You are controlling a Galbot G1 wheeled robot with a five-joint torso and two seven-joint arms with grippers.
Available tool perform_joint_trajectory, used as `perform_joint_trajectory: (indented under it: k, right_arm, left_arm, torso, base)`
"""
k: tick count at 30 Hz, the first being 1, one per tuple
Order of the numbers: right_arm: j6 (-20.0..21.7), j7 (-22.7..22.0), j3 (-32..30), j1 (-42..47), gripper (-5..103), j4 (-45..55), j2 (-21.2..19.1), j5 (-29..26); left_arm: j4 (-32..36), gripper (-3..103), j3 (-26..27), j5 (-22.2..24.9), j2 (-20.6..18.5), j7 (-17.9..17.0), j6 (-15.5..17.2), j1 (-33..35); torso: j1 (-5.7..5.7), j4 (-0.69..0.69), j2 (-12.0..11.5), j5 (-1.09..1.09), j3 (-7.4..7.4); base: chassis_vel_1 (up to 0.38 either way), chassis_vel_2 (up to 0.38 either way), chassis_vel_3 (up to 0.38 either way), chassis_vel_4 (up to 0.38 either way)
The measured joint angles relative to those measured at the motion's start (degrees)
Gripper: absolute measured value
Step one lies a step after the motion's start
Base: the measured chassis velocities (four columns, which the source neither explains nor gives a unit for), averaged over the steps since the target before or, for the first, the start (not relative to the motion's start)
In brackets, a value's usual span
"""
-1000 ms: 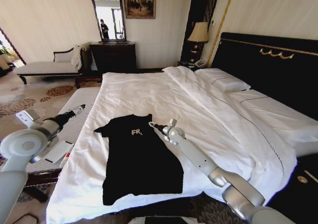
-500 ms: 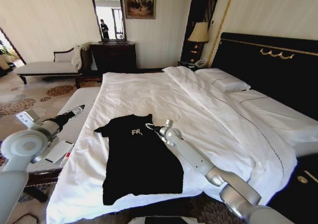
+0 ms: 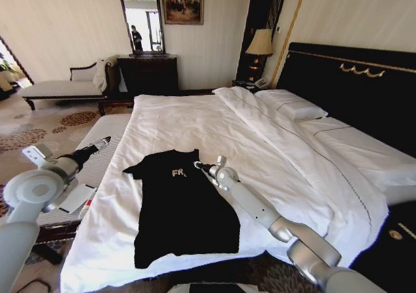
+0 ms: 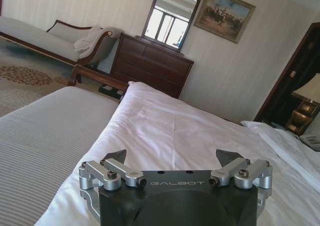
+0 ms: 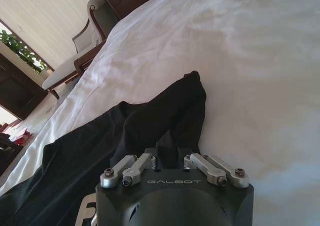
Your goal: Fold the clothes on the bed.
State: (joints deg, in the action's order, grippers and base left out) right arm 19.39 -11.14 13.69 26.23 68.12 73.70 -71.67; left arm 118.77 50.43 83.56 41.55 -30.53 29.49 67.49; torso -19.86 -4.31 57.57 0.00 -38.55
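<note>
Head view: I see the bed (image 3: 214, 121) running away from me, white duvet, dark headboard on the right side.
Bed: it takes most of the scene; pillows (image 3: 291, 104) lie up near the headboard.
Shirt: the black T-shirt (image 3: 182, 208) lies flat on the near part of the duvet, hem toward me, collar away. White letters (image 3: 178, 173) show on the chest, partly covered by a fold of cloth.
Right arm: I have it stretched across the bed from the lower right, its elbow over the duvet beside the shirt.
Right gripper: (image 3: 197, 165) it sits at the shirt's right shoulder, by the collar. In the right wrist view (image 5: 170, 162) the fingers are drawn close together with black cloth bunched up between them; I take it as pinched on the shirt, though the tips are hidden in the fabric.
Left arm: raised off the bed's left edge, above a grey striped bench (image 3: 97, 156).
Left gripper: (image 3: 104, 141) it hangs in the air, well apart from the shirt. In the left wrist view (image 4: 172, 158) its fingers stand wide apart, holding nothing.
</note>
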Motion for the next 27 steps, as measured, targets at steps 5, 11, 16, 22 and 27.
perform_joint_trajectory:
  k: [5,11,16,22,27]
  right_arm:
    - [-0.71,0.12,0.00,-0.04,9,0.11,-0.36,0.16]
    - [-3.09,0.37,-2.64,-0.02,0,1.31,-2.28,-0.16]
    - [-3.81,-0.94,-6.67,0.67,0,3.08,-6.59,-1.83]
    - [-4.29,-1.75,-9.39,1.35,0,2.89,-10.18,-1.98]
    - [-4.41,-2.64,-11.40,1.78,0,0.91,-12.10,-1.45]
  left_arm:
    - [-0.03,100,0.00,-0.17,0.07,0.13,-0.11,0.05]
    - [-0.13,100,-0.02,-0.36,0.14,0.30,-0.27,0.02]
    - [-0.31,100,-0.09,-0.59,0.30,0.52,-0.41,-0.19]
    - [-0.40,100,-0.66,-0.92,0.57,0.76,-0.58,-0.66]
    - [-0.32,100,-0.73,-0.93,0.43,0.86,-0.70,-0.80]
  torso:
    - [0.00,0.00,0.00,0.00,0.00]
    - [0.00,0.01,0.00,0.01,0.00]
    - [0.00,-0.01,0.00,0.01,0.00]
    - [0.00,-0.01,0.00,0.02,0.00]
    - [0.00,0.00,0.00,0.02,0.00]
  base:
    - [0.000,0.000,0.000,0.000]
    - [0.000,0.000,0.000,0.000]
    - [0.000,0.000,0.000,0.000]
    - [0.000,0.000,0.000,0.000]
    - [0.000,0.000,0.000,0.000]
